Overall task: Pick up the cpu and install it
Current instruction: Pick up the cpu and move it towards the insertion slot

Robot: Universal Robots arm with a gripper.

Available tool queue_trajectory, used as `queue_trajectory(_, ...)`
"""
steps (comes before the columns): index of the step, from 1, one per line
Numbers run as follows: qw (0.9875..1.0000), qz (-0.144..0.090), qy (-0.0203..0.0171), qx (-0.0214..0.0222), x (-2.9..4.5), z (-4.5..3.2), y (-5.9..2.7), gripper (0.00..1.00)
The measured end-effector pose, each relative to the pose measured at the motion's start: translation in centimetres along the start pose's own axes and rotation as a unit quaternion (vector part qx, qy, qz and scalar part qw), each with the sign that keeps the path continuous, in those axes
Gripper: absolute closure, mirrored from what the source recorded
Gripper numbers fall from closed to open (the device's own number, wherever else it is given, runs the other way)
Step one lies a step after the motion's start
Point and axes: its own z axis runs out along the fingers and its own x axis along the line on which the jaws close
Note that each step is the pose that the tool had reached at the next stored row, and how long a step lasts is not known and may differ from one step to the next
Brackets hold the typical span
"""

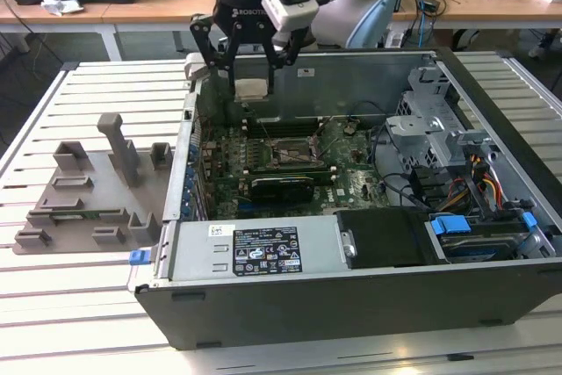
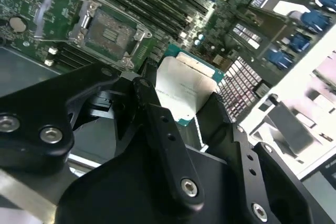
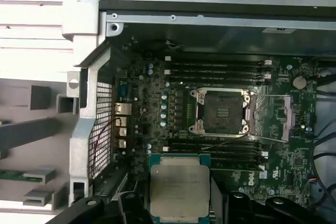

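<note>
We had a grey fixture tray (image 1: 88, 191) at the exterior view's left, then the gripper (image 1: 251, 82) clenched on the cpu (image 1: 253, 90) by opposite edges, up over the case (image 1: 351, 292), apart from the empty socket (image 1: 290, 154) further right. We judged it light, stiff, slick-topped and fragile underneath; the edges were the only safe hold.

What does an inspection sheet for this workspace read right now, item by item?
Surface: white slatted metal table carrying an open dark grey computer case.
Job's things: small square silvery-topped cpu held above the green motherboard; square black-and-metal socket open and empty, apart from the cpu.
Clutter: grey plastic fixture tray at the exterior view's left.
Grippers: black gripper, jaws shut on the cpu.
Cables: coloured wire bundle inside the case.
Surroundings: wooden desks behind.
</note>
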Motion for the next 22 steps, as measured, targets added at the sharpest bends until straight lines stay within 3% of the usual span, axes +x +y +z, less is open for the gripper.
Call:
queue_trajectory(8,1.0000,0.000,0.0016,0.0001,-2.79,1.44,0.48,0.45)
queue_trajectory(9,1.0000,0.000,0.0020,0.0002,-3.41,1.79,0.63,0.45)
queue_trajectory(11,1.0000,0.000,0.0026,0.0011,-5.33,2.66,1.16,0.45)
queue_trajectory(13,1.0000,0.000,0.0027,0.0014,-6.38,3.36,1.37,0.45)
queue_trajectory(16,1.0000,0.000,0.0028,0.0017,-7.15,4.37,1.61,0.45)
queue_trajectory(22,1.0000,0.000,0.0029,0.0019,-7.29,5.56,1.85,0.45)
